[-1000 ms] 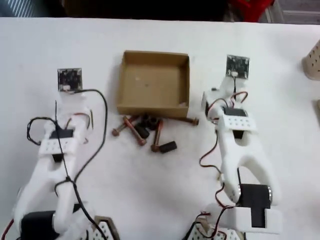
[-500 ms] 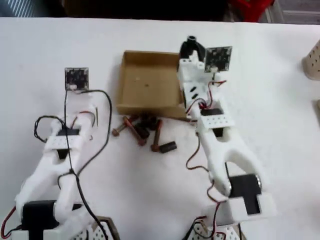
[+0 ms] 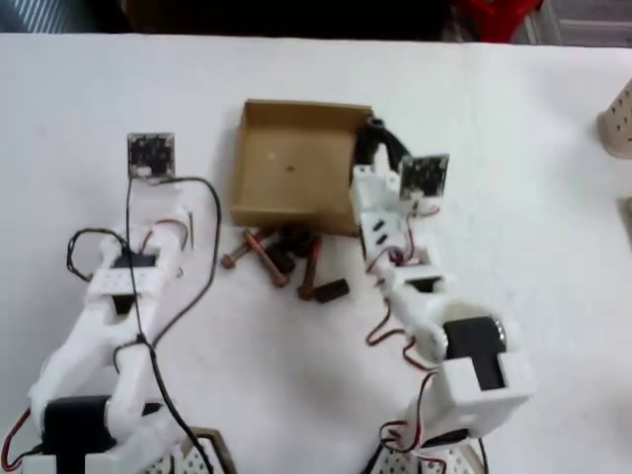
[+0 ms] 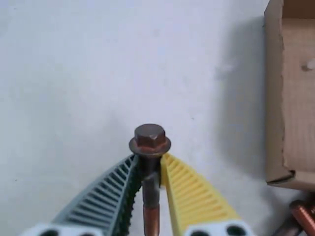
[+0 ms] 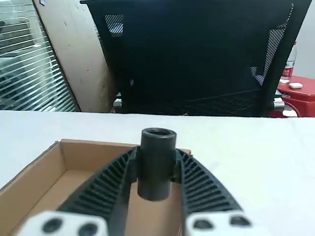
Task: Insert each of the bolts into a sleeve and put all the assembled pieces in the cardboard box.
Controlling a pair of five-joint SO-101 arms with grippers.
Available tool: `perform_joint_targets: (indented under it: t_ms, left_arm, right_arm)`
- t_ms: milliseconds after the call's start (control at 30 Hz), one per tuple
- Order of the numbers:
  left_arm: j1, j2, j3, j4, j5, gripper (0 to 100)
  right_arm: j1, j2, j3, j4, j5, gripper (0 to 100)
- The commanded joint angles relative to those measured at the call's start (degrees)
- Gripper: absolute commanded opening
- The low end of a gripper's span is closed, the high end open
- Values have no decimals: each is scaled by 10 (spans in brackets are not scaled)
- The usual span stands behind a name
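The cardboard box [image 3: 296, 107] stands open at mid-table. Just in front of it lies a heap of copper bolts [image 3: 259, 255] and black sleeves [image 3: 334, 289]. My right gripper [image 3: 379, 136] hangs over the box's right wall, shut on an upright black sleeve [image 5: 157, 164] with its threaded bore facing up; the box wall [image 5: 29, 182] shows below it. My left gripper [image 4: 149, 160] sits low over bare table left of the box [image 4: 275, 98]. It is shut on a copper bolt [image 4: 149, 140] whose hex head sticks out past the grey and yellow fingertips.
The left arm [image 3: 109, 296] and its black cable [image 3: 202, 267] lie left of the heap. A perforated pale object [image 3: 618, 120] stands at the table's right edge. More bolts [image 4: 302, 216] lie near the box corner. A black mesh chair [image 5: 197, 54] stands beyond the far edge.
My right arm swung left from beside the box and rose, bringing the sleeve over the box's right wall, then drew back a little. The left arm shifted slightly forward, then held still.
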Motion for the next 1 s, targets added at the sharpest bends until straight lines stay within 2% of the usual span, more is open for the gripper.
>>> perform_joint_targets:
  t_ms: [0,367,567,967]
  left_arm:
    - [6,-4,-5,-19,5,22]
    - [7,-4,-4,-19,5,22]
    - [7,-4,-4,-19,5,22]
    - [7,-4,-4,-20,5,22]
  right_arm:
    - [-18,-67,50,-30,-7,17]
    - [-110,-156,186,-36,-7,17]
    - [-155,-193,280,-138,-4,17]
    - [-223,-195,385,-278,-4,17]
